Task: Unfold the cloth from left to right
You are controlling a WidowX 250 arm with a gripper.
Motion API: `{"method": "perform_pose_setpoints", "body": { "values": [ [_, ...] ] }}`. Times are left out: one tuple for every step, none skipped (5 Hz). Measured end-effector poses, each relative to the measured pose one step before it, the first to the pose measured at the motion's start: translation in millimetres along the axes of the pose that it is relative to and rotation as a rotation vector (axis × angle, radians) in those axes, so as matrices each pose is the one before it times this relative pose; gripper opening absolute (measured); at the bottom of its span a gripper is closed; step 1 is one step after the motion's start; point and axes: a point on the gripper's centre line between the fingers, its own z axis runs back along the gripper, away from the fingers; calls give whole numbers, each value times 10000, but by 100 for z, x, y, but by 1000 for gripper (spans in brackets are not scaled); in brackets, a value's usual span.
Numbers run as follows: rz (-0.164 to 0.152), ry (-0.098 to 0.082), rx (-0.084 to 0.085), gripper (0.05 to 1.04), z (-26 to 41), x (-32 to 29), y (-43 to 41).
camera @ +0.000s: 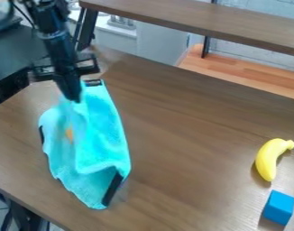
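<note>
On the left part of the tabletop (173,149), grips a raised fold of the turquoise cloth (104,135) between closed fingers (71,90); seems midway through unfolding, and next needs to carry that fold rightward, then lay it flat.

The cloth (104,135) is turquoise with black edge strips (112,188) and a small orange patch (69,135); the banana (267,160) is yellow; the block (278,207) blue; the arm (55,38) black; the counter (186,144) brown, wood-grained.
</note>
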Motion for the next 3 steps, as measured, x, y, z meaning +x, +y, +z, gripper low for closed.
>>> {"method": "perform_pose_setpoints", "body": {
  "values": [
    [-247, 197, -24, 49, 397, -649, -3327],
    [-29, -75, 205, 49, -58, -665, -2667],
    [-95, -300, -93, 49, 969, -15, -3094]
  ]
}}
